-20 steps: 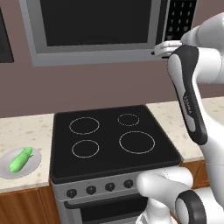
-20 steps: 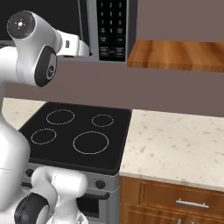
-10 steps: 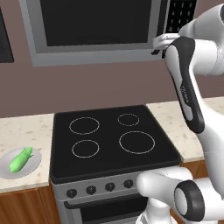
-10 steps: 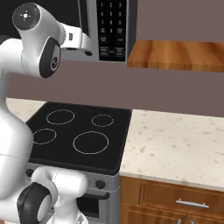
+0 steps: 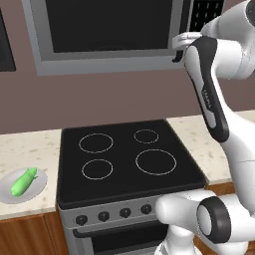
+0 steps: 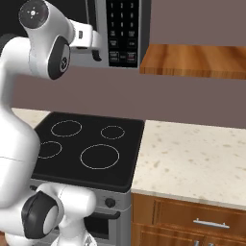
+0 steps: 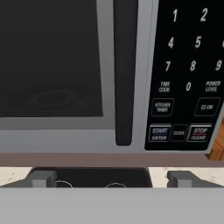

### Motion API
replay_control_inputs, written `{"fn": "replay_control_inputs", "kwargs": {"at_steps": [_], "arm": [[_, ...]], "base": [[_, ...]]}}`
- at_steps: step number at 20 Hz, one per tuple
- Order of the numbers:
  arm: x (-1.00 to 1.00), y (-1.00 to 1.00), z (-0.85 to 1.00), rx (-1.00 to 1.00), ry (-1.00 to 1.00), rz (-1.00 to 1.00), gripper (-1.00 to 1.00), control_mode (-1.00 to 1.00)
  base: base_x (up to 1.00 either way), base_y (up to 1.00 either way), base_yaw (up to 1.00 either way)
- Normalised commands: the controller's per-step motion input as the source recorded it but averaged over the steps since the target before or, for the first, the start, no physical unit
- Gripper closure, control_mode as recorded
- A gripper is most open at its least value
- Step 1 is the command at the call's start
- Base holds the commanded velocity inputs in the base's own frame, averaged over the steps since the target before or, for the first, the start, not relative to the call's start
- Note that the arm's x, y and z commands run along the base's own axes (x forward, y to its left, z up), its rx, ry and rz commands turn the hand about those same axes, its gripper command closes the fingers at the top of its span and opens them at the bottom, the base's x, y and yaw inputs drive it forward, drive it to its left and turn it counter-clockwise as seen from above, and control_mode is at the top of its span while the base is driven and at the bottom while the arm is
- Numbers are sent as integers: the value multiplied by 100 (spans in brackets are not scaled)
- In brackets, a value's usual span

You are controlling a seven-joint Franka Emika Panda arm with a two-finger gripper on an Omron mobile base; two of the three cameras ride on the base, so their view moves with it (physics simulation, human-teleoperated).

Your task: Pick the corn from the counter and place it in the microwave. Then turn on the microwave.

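Note:
The corn (image 5: pixel 23 181) is a small bright green cob lying on a white plate (image 5: pixel 35 191) on the beige counter (image 5: pixel 27 148), left of the stove. The microwave (image 5: pixel 107 35) hangs above the stove with its dark-windowed door closed. My gripper (image 5: pixel 176 51) is raised to the door's right end, far from the corn. In the right base view the gripper (image 6: pixel 96 51) sits just left of the black keypad (image 6: pixel 122 33). In the hand view the gripper (image 7: pixel 112 179) is open and holds nothing, facing the black handle (image 7: pixel 124 70) and keypad (image 7: pixel 188 74) close up.
A black glass stovetop (image 5: pixel 124 159) with ring outlines lies below the microwave, with knobs along its front. The counter (image 6: pixel 192 153) continues right of the stove over wooden drawers. A wooden cabinet (image 6: pixel 192 60) hangs right of the microwave.
The arm has lifted, and the hand has risen a little along the microwave's right end. The jaws stayed open. The corn has not moved.

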Motion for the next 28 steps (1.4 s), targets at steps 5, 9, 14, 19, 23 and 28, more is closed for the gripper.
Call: {"fn": "replay_control_inputs", "kwargs": {"at_steps": [5,9,14,19,23,28], "arm": [[16,-4,1,-1,-8,0,-100,-100],[16,-3,0,0,-6,0,-100,-100],[20,-2,0,0,-2,0,-100,-100],[20,-1,0,0,0,0,-100,-100],[21,-3,0,0,0,0,-100,-100],[24,-5,0,0,0,0,-100,-100]], "base": [[0,0,0],[0,0,0],[0,0,0],[0,0,0],[0,0,0],[0,0,0]]}}
